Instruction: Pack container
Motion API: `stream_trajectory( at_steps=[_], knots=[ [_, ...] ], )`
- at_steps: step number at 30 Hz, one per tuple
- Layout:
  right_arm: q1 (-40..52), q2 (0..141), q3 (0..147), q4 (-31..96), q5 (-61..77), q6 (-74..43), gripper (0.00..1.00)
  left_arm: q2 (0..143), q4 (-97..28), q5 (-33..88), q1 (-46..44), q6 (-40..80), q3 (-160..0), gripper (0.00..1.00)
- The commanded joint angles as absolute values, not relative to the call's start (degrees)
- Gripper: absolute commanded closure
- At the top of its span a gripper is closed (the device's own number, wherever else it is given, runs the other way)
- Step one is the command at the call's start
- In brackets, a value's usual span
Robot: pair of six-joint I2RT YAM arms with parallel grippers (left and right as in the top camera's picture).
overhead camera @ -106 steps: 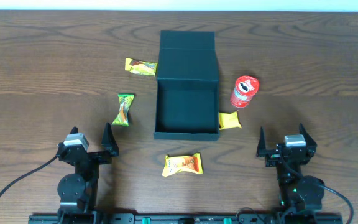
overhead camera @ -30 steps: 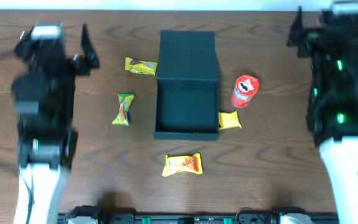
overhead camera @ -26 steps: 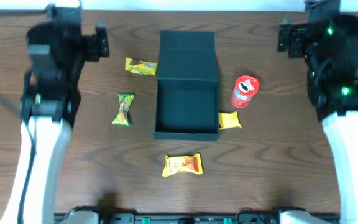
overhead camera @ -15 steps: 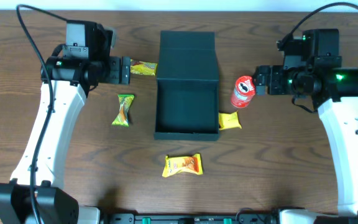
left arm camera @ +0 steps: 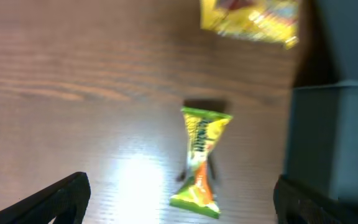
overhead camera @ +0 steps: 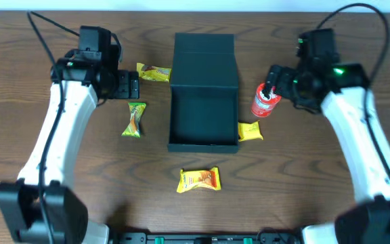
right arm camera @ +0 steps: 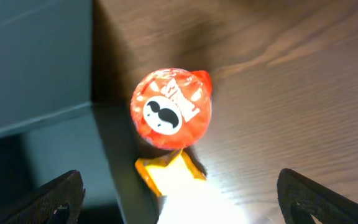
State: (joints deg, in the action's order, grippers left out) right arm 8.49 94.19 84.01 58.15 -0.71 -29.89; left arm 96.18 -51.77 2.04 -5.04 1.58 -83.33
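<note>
The dark teal container (overhead camera: pixel 204 115) lies open mid-table, its lid flap folded back at the far side; it also shows in the left wrist view (left arm camera: pixel 334 143) and the right wrist view (right arm camera: pixel 36 62). My left gripper (overhead camera: pixel 133 88) hovers open above a green snack packet (overhead camera: pixel 135 119) (left arm camera: pixel 201 162), and nothing sits between its fingers (left arm camera: pixel 55 199). My right gripper (overhead camera: pixel 274 78) hangs open over a red can (overhead camera: pixel 265 100) (right arm camera: pixel 171 109), apart from it. A yellow packet (overhead camera: pixel 250 131) (right arm camera: pixel 166 171) lies against the container's right wall.
Another yellow packet (overhead camera: pixel 153 72) (left arm camera: pixel 250 18) lies left of the lid flap. An orange-yellow packet (overhead camera: pixel 199 179) lies in front of the container. The tabletop is brown wood.
Both arms have come in from the table's near side. The left gripper has settled over the green packet, the right gripper has moved left over the red can. Both stay open.
</note>
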Motion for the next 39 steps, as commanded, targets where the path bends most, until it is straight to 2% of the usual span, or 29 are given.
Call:
stream_trajectory(
  at_steps=[1, 8, 15, 17, 20, 22, 31, 35, 39],
  knots=[
    [10.3, 99.7, 83.5, 56.8, -4.1, -36.8, 0.01, 100.4, -52.5, -2.9, -5.0, 4.6, -82.7, 0.05],
    [11.7, 108.0, 83.5, 49.5, -6.1, -37.6, 0.01, 104.6, -52.2, -3.2, -5.0, 5.6, -82.7, 0.05],
    [11.6, 108.8, 83.5, 48.4, -10.9, -37.6, 0.01, 104.6, -52.1, -3.1, -5.0, 5.6, -82.7, 0.05],
    [11.6, 108.8, 83.5, 48.0, -10.9, -37.6, 0.07, 104.6, -52.1, -3.1, -5.0, 5.6, -82.7, 0.05],
    [11.6, 108.8, 83.5, 47.8, -10.7, -37.7, 0.32, 104.6, -51.9, -3.0, -5.0, 5.7, -82.7, 0.05],
    [11.6, 108.8, 83.5, 47.7, -10.4, -37.7, 0.39, 104.6, -51.6, -3.0, -5.0, 5.9, -82.7, 0.05],
    [11.6, 108.7, 85.3, 49.1, -4.6, -37.6, 0.39, 104.6, -49.5, -3.0, -5.0, 5.9, -82.7, 0.05],
    [11.6, 108.6, 89.9, 52.6, 1.6, -36.1, 0.35, 104.6, -49.1, -3.0, -5.0, 5.8, -82.7, 0.05],
    [11.6, 108.6, 95.8, 57.1, 6.1, -35.8, 0.38, 104.6, -49.1, -3.0, -5.0, 5.8, -82.7, 0.05]
  ],
)
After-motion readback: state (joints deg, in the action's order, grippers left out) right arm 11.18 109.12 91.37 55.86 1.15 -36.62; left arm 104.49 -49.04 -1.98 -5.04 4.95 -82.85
